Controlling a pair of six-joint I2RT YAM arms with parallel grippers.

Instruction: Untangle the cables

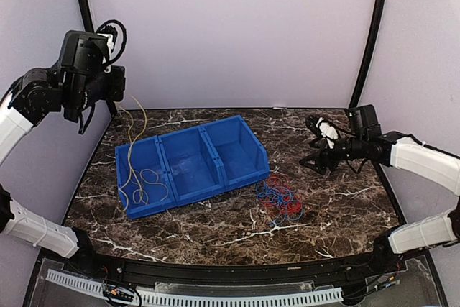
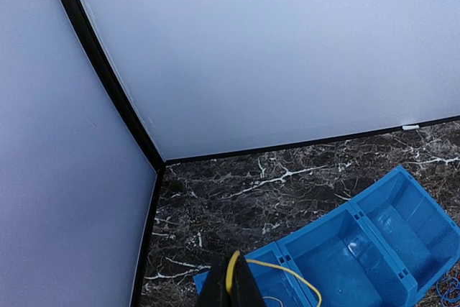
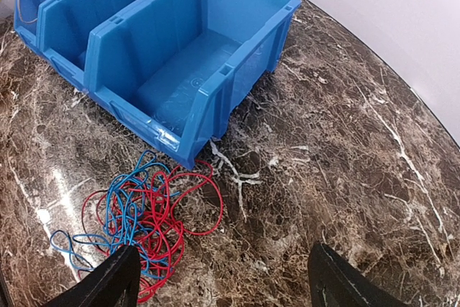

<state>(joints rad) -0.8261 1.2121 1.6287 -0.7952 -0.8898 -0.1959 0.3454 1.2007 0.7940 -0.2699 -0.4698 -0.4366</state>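
A red and blue tangle of cables [image 1: 279, 199] lies on the marble just right of the blue bin's near corner. In the right wrist view the same tangle of cables [image 3: 136, 221] sits by the left fingertip. My right gripper [image 1: 313, 144] hovers to the tangle's right, open and empty; the right wrist view shows this gripper [image 3: 223, 282] over bare marble. The yellow cable [image 1: 142, 180] coils in the bin's left compartment, one strand rising to my left gripper [image 1: 93, 109], held high at the back left. The left gripper [image 2: 231, 282] is shut on the yellow cable [image 2: 287, 271].
The blue bin [image 1: 208, 131] has three compartments and stands at an angle mid-table; the middle and right ones hold nothing. It also shows in the wrist views as the bin [image 3: 208, 98] and the bin [image 2: 359, 213]. Pale walls with black posts enclose the table.
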